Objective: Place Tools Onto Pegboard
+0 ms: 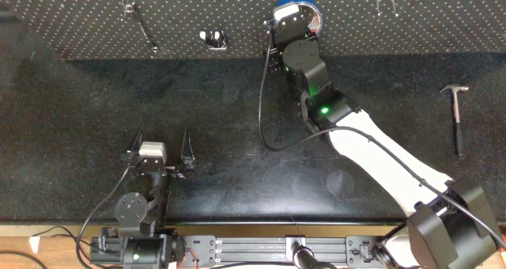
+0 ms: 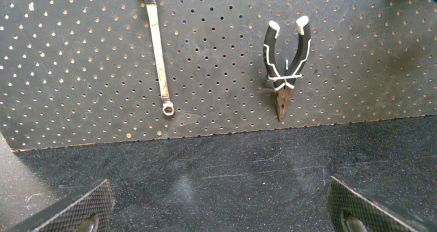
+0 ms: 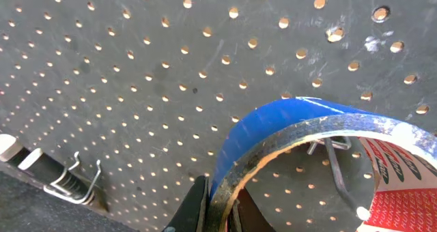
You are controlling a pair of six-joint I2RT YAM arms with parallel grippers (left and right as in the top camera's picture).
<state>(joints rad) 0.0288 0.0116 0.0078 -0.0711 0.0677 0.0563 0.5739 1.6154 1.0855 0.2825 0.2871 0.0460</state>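
Tape: the blue ring-shaped tape roll point(image 3: 287, 123) is up against the dark perforated pegboard point(image 1: 198, 8), at 12 o'clock of the black bench point(image 1: 221, 142).
Right fingers: the right arm's fingers point(image 3: 194, 208) are clenched on the roll's rim, on its 9 o'clock side in the top view.
Key relation: a bent metal wire hook point(image 3: 332, 165) shows inside the roll's open centre, so the ring appears to be around it. Whether it bears on the hook I cannot tell.
Next move, as a judgement: settle the inner rim onto the hook, then let go.
Left fingers: the left arm's fingers point(image 2: 75, 205) are spread wide and grasp nothing, at 7 o'clock, well apart from the roll.
Remaining: a steel-headed hammer with a dark handle point(image 1: 456, 115) lies at 3 o'clock with its long axis running 12 to 6, nearer the right arm.
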